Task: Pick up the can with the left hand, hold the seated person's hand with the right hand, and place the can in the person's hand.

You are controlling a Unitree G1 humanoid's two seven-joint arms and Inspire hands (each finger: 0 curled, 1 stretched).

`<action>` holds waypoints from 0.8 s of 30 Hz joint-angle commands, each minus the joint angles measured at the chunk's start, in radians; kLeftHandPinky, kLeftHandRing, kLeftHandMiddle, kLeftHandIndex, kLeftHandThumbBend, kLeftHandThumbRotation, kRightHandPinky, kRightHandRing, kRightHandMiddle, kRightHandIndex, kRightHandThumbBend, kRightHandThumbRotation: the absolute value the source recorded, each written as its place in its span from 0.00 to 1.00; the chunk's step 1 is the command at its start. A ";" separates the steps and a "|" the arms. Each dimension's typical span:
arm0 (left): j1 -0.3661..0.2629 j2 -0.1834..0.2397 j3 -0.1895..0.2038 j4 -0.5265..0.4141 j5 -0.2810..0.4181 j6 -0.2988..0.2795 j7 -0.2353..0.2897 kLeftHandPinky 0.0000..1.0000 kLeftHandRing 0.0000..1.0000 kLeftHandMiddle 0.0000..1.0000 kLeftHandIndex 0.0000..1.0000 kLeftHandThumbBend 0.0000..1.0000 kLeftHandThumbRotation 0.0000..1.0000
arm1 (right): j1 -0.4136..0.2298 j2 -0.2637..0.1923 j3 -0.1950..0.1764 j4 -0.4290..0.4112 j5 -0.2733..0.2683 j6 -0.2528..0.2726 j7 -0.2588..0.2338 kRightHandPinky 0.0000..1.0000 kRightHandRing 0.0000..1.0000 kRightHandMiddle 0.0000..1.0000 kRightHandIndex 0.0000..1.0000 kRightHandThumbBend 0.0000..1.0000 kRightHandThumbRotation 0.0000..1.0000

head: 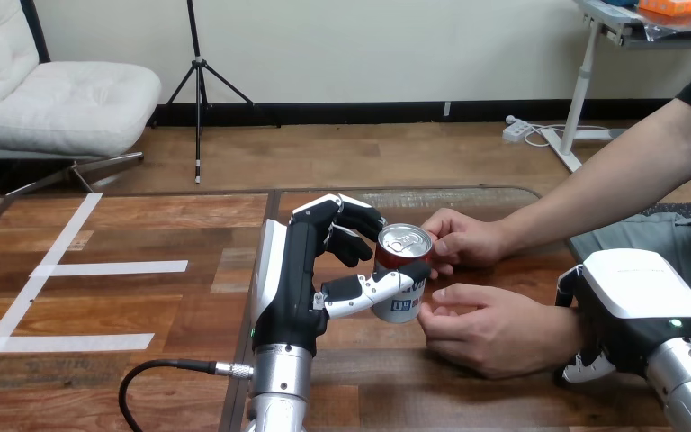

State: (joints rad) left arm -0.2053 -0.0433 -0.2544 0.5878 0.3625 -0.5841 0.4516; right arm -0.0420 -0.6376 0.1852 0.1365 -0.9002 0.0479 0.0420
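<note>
**Red-and-white can clamped in the left robot hand, between the person's two hands**

1. Right robot hand (634, 301): nearest the camera, at the view's lower right. Its white back shell faces up and lies over the wrist end of the person's nearer forearm. Whether it grips that wrist cannot be told.

2. Person's nearer hand (486, 328): it rests low over the wooden worktop (144, 297), palm turned inward. Its fingertips are at the lower wall of the can, on the can's right side.

3. Can (403, 243): it sits at the view's centre, close to upright, with the silver lid and pull tab facing up. The upper body is red and the lower body white.

4. Left robot hand (301, 270): it is closed on the can. The thumb (378, 286) crosses the near wall, and the fingers (355, 229) curl round the far left side.

5. Person's farther hand (463, 238): it touches the can's right side near the rim.

6. White tape strips (112, 267): they lie on the worktop at the left, well apart from the can.
</note>
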 commanded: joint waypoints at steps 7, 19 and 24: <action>-0.041 -0.038 0.014 -0.050 -0.008 -0.026 0.011 0.39 0.41 0.43 0.45 0.54 0.00 | -0.034 -0.013 -0.033 -0.022 0.039 -0.002 -0.011 0.19 0.27 0.36 0.42 0.82 0.00; -0.041 -0.037 0.011 -0.054 0.006 -0.010 0.016 0.39 0.41 0.44 0.45 0.54 0.00 | -0.022 -0.017 -0.054 -0.074 0.062 0.008 0.005 0.20 0.27 0.36 0.44 0.84 0.00; -0.044 -0.039 0.011 -0.049 0.003 -0.014 0.015 0.39 0.41 0.44 0.45 0.54 0.00 | -0.019 -0.020 -0.059 -0.082 0.063 0.009 0.007 0.17 0.24 0.33 0.44 0.82 0.00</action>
State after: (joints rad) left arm -0.2053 -0.0432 -0.2547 0.5878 0.3651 -0.5839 0.4517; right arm -0.0369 -0.6377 0.1597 0.0975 -0.8637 0.0524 0.0471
